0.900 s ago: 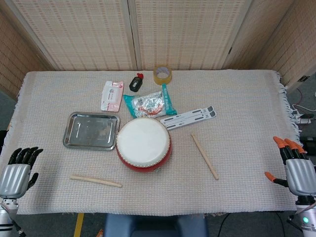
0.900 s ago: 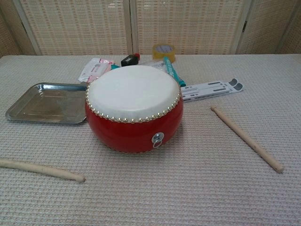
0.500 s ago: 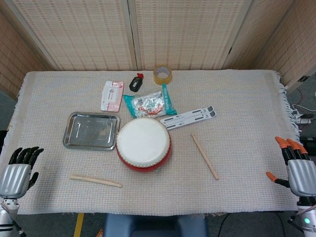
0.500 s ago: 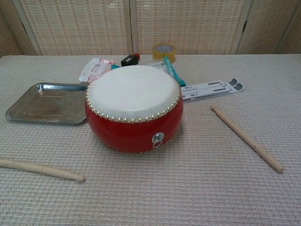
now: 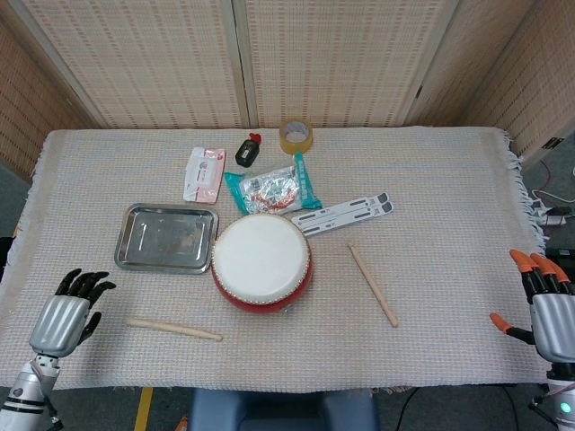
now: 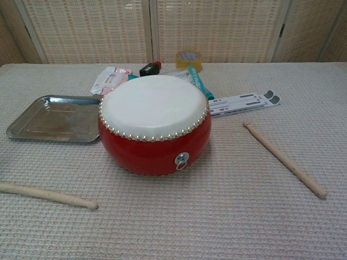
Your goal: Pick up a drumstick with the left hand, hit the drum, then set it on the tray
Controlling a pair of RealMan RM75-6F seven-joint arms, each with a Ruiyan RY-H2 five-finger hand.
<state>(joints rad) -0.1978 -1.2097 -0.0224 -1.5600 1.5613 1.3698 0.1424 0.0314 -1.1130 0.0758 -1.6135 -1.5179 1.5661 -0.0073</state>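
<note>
A: Left robot hand (image 5: 65, 316) status?
B: Hovering over the near-left corner of the tabletop (image 5: 449, 215), dark fingers (image 5: 85, 282) spread apart, holding nothing, touching nothing. Showing in the head view only.
A: Which stick is closest to it?
B: Left stick (image 5: 173, 329), lying flat on the cloth just right of that hand, apart from it. Chest view is showing it low at the left (image 6: 47, 195), running off the frame edge.
A: Other stick?
B: Right stick (image 5: 373, 285) is lying on the cloth right of the drum (image 5: 260, 261), angled, clear of it.
A: Drum and tray?
B: Drum is sitting mid-table, red shell, white skin up. Tray (image 5: 132, 235) is lying just left of the drum, nearly touching it; can't tell whether they're in contact. Nothing on the tray.
A: Right robot hand (image 5: 544, 301)?
B: Sitting at the far right edge of the head view, off the cloth's near-right corner. Orange-tipped fingers (image 5: 528, 261) are apart, thumb out to the side, holding nothing.
A: Clutter?
B: Behind the drum: tape roll (image 5: 296, 136), small black bottle (image 5: 247, 150), pink-white packet (image 5: 204, 174), foil snack bag (image 5: 272, 188), white strip (image 5: 342, 214). All well apart from both hands.
</note>
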